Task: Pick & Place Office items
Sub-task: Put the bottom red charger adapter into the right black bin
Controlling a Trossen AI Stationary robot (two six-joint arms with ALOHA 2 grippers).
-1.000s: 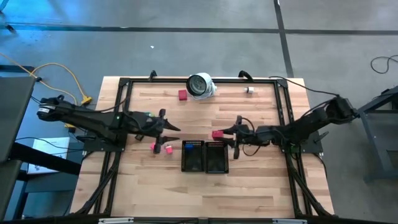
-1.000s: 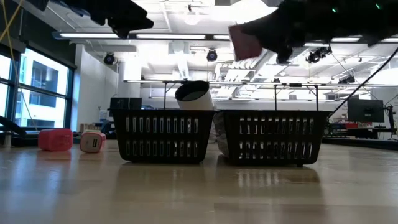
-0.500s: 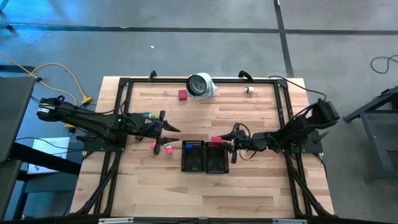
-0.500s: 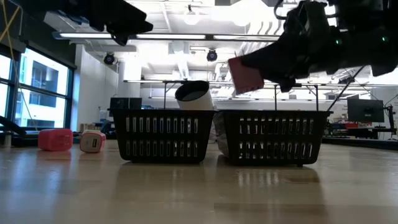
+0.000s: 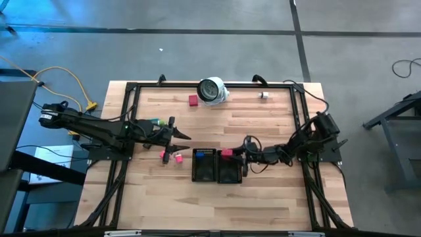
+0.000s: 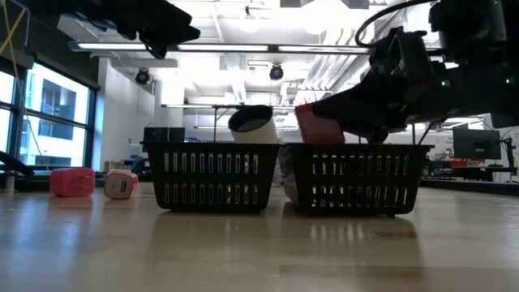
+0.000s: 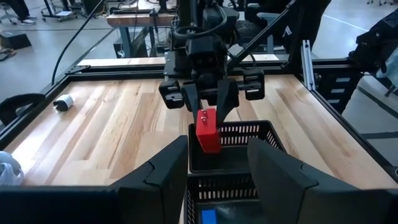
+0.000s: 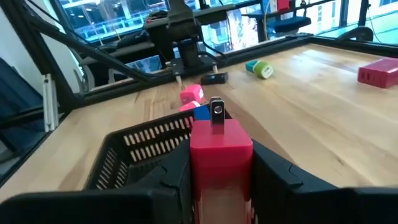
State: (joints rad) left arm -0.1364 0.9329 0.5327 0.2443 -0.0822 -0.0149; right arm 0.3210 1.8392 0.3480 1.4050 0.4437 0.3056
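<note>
A red plug-in charger [image 5: 227, 153] hangs over the far end of the right black mesh tray [image 5: 229, 168], pinched between the jaws of the right gripper [image 5: 237, 155]. A blue piece [image 5: 203, 155] lies in the left mesh tray [image 5: 204, 166]. Two pink pieces [image 5: 170, 157] sit on the table [image 5: 263, 125] just beside the left gripper [image 5: 185, 136], whose jaws stand apart and hold nothing.

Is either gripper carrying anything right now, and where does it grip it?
The right gripper holds a red plug block by its sides above the right tray, prongs pointing up. The left gripper is open and holds nothing.
</note>
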